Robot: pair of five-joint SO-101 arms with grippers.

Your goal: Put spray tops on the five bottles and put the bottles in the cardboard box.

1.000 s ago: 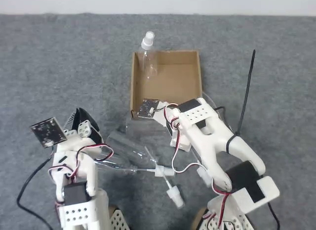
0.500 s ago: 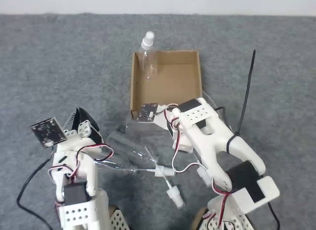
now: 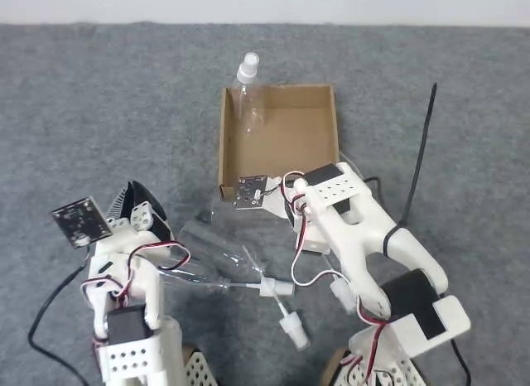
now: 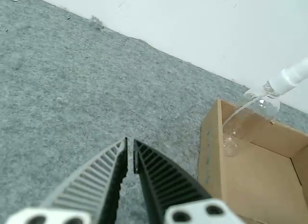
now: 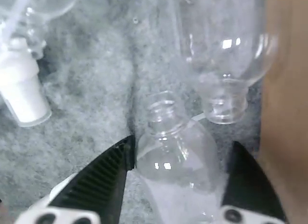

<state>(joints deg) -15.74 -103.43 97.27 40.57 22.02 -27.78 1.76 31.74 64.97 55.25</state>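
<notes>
A capped clear bottle (image 3: 248, 96) stands in the far left corner of the cardboard box (image 3: 321, 146); the left wrist view has the same bottle (image 4: 255, 108) and box (image 4: 250, 166). My right gripper (image 5: 182, 144) is open, low over the carpet, its jaws on either side of a capless bottle (image 5: 175, 161). A second capless bottle (image 5: 224, 56) lies beside it against the box wall (image 5: 286, 89). More clear bottles (image 3: 207, 245) lie between the arms, none fitted with a spray top (image 3: 277, 287). My left gripper (image 4: 130, 154) is shut on nothing, held above the carpet left of the box.
Loose spray tops (image 3: 291, 328) (image 3: 341, 293) lie on the grey carpet near the arm bases. A thin black strap (image 3: 418, 154) sticks up to the right of the box. Open carpet stretches left and right of the box.
The right arm has shifted slightly back from the box and to the right, its wrist camera now lower in the high view. The left arm and the bottles have not moved.
</notes>
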